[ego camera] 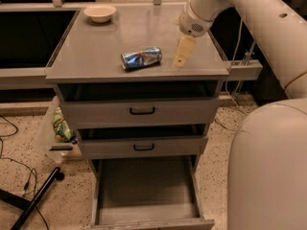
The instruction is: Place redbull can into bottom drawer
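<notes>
The redbull can [141,58], blue and silver with dented sides, lies on its side on the grey cabinet top [96,56] near the front middle. The gripper [182,55] hangs from the white arm just right of the can, a short gap away, its cream fingers pointing down at the top surface. It holds nothing. The bottom drawer [146,190] is pulled out wide below, a plain grey tray with low walls and nothing in it.
A cream bowl [100,12] sits at the back left of the cabinet top. Two shallower drawers with black handles [142,111] are slightly open above the bottom one. A clear bin [57,128] stands left of the cabinet. A black stand leg and cables lie on the floor.
</notes>
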`<state>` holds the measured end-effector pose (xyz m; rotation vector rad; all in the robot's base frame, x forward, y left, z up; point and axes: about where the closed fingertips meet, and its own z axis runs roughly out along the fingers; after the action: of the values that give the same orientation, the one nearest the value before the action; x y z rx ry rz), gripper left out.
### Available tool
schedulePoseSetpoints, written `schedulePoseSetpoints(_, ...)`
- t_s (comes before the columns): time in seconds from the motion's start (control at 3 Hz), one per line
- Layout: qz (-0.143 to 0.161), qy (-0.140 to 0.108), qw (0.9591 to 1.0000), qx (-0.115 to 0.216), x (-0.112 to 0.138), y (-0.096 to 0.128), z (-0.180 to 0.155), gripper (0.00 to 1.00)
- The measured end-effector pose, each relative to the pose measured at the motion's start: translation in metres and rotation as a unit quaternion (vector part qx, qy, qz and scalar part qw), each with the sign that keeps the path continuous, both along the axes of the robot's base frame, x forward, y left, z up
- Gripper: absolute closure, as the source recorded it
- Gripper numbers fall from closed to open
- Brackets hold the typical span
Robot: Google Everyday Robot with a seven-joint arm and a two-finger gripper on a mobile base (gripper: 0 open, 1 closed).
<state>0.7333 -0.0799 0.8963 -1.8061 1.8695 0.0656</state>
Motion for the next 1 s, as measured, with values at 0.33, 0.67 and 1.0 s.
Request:
schedulePoseSetpoints(0.33, 0.002, 0.001, 1.0, 0.002, 0.001, 0.002, -0.002, 0.0)
schedulePoseSetpoints(0.67, 0.029, 0.008, 0.9995, 0.01, 0.011, 0.026, -0.013, 0.0)
schedulePoseSetpoints(1.0, 0.06, 0.017, 0.998, 0.013, 0.021, 0.052, -0.026, 0.0)
